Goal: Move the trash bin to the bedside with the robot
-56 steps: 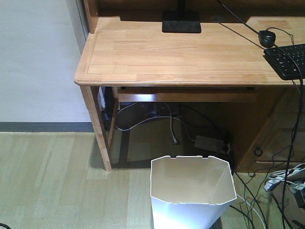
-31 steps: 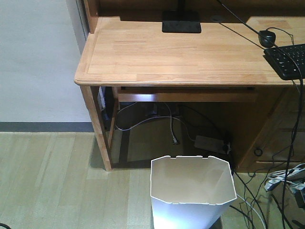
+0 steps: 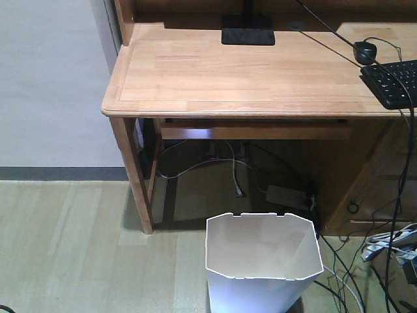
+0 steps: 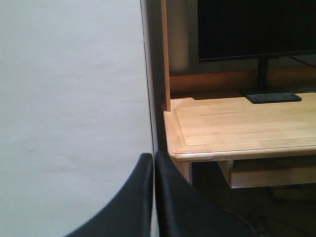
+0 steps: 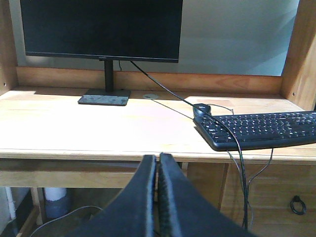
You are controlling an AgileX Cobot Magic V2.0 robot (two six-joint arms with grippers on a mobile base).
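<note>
- The trash bin (image 3: 260, 295) stands upright on the floor (image 3: 65, 248) just before the counter (image 3: 247, 72), slightly right of centre, with its broad side facing away from the counter.
- Neither wrist view shows it. The left claw (image 4: 154, 158) and right claw (image 5: 158, 159) aim at counter height, so the bin lies below them.
- Both claws are pressed together and empty; I'd judge the right one nearer.

White trash bin (image 3: 264, 264) upright on the floor (image 3: 65, 248), just before the wooden bench (image 3: 228, 78); black keyboard (image 3: 394, 81) on top.
</note>
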